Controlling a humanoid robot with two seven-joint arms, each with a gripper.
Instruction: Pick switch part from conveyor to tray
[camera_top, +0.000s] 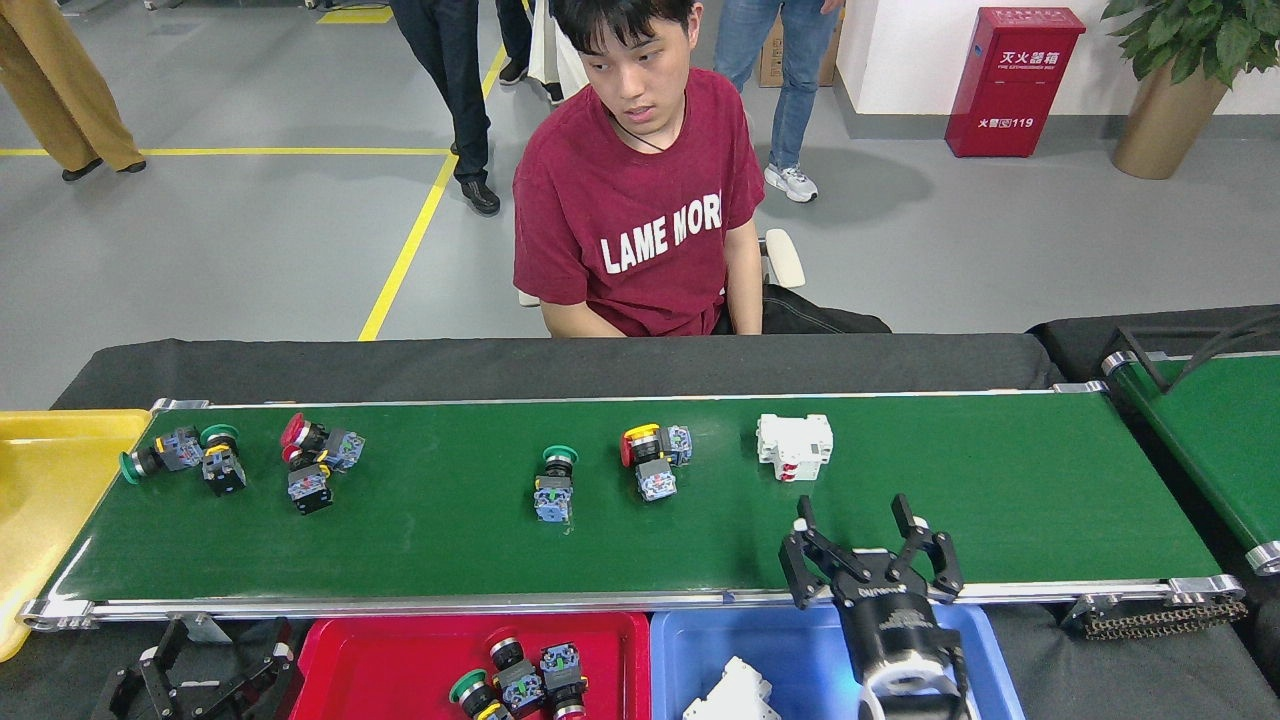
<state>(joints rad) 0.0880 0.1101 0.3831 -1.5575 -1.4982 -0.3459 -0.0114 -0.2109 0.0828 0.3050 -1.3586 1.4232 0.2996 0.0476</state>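
Gripper (852, 517) R – open, near white breaker (794, 446).

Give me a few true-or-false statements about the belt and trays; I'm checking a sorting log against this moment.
1. The white breaker lies on the conveyor. True.
2. The right gripper is shut on a part. False: it is open and empty, over the belt's near edge.
3. The red tray holds push-button switches. True.
4. The blue tray is bare. False: a white part lies in it.
5. The left gripper is over the belt. False: it sits beside the red tray.
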